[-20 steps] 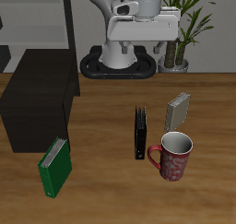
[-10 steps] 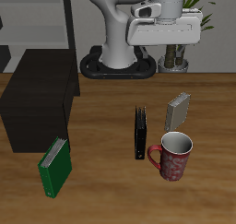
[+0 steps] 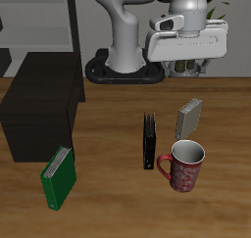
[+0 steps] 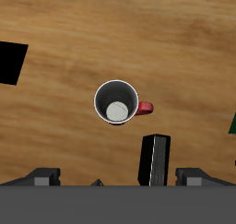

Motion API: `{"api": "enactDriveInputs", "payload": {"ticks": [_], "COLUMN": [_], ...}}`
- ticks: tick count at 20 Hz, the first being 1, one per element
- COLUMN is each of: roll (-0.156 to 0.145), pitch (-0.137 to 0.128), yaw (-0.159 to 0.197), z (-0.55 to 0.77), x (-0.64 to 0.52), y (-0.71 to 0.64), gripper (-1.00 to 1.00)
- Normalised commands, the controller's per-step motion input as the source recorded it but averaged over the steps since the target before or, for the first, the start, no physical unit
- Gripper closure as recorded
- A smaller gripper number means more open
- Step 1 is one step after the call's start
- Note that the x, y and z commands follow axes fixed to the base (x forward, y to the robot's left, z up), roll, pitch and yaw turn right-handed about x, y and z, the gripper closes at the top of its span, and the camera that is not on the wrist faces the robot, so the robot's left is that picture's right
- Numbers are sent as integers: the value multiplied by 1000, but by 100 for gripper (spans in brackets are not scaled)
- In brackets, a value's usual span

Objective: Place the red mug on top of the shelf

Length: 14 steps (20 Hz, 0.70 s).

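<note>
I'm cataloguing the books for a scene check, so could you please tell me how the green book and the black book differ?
The green book stands upright in front of the shelf, while the black book stands upright in the open beside the red mug. The green book shows its broad cover; the black book shows mainly its narrow edge. The green one sits nearer the table's front edge. Both stand on the wooden table.
</note>
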Motion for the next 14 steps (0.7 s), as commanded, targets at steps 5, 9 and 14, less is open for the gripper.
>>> {"api": "enactDriveInputs", "payload": {"ticks": [5, 9, 14], "roll": [-4, 13, 4], "pitch": [-21, -9, -8], "yaw": [-10, -4, 0], "z": [-191, -308, -290], "x": [307, 298, 214], "y": [69, 81, 151], "gripper": [-100, -100, -100]}}
